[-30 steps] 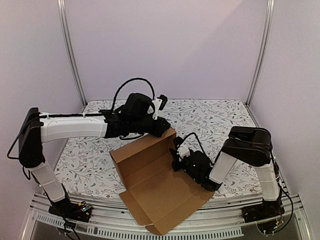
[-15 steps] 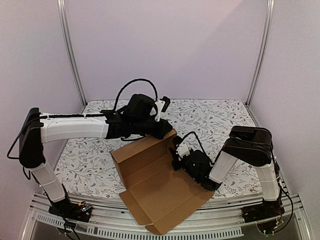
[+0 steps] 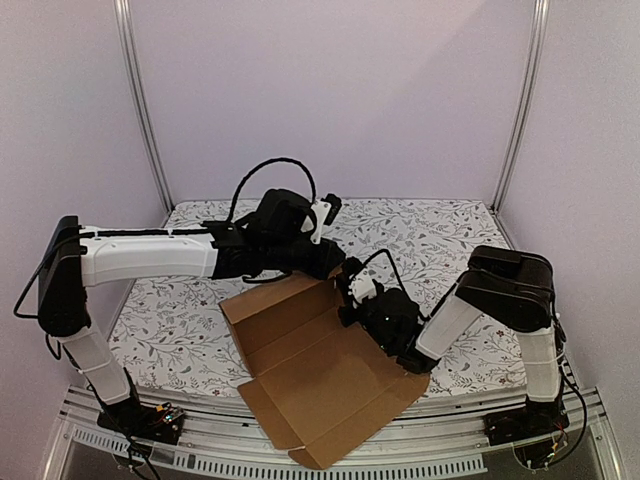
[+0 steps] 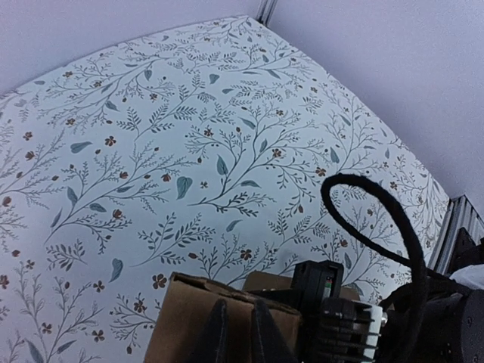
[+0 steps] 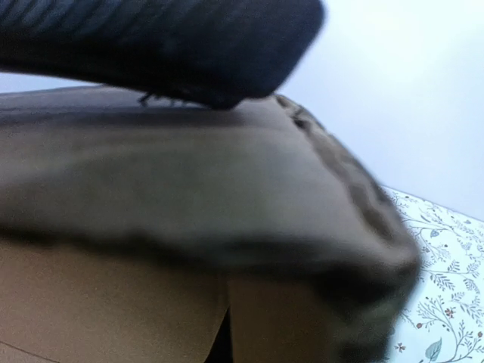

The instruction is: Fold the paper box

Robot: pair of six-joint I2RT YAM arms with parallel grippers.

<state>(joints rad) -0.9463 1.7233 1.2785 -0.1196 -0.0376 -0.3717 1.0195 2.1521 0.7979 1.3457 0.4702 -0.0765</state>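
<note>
The flowered table [image 3: 440, 235] spreads as open cloth beyond and to the right of the left gripper [image 3: 335, 264], up to pale walls. A black cable [image 4: 376, 224] loops just to that gripper's right, and the right gripper [image 3: 352, 298] crowds in just near-right of it, so the two stand in each other's way. The box [image 3: 310, 370] lies below and nearward of both. Its far panel is tilted up and its broad sheet runs flat toward the arm bases, with a near corner hanging over the rail [image 3: 450, 462]. The left fingers [image 4: 218, 333] are drawn close together on the raised panel's top corner, cardboard showing between them. The right gripper is at the same panel's right edge. Its wrist view is a blur of dark finger and brown board, so whether it is spread or pinching cannot be told. Left of the left gripper, the panel's top edge runs free.
</note>
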